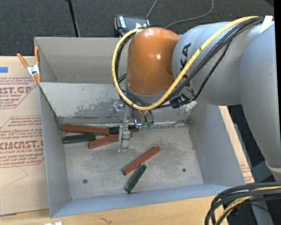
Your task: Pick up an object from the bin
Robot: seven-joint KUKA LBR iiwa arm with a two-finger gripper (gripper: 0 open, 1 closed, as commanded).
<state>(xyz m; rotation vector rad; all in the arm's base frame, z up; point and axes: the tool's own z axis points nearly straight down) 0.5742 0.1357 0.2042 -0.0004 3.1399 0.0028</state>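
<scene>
– Bin (52, 156) contents, as you see them from your desk?

– Sticks, all lying flat on the grey floor. Reading from the floor's centre, I have a cluster at nine to ten o'clock. A back red-brown stick (78, 128) runs along the far wall, with a dark green stick (78, 139) just beneath it. An angled red-brown stick (103, 142) points in toward the middle. More red-brown and dark pieces overlap among these, and I cannot separate them cleanly. At five o'clock a long red-brown stick (141, 160) lies slanted, with a second dark green stick (135, 177) just beside it and nearly parallel.

– And the jaws?

– They hang below the orange wrist cover (149, 62) at about twelve o'clock, low in the bin. They are right at the three o'clock end of the angled red-brown stick. From my screen I cannot tell how far they are open, or whether they have hold of that stick.
</scene>
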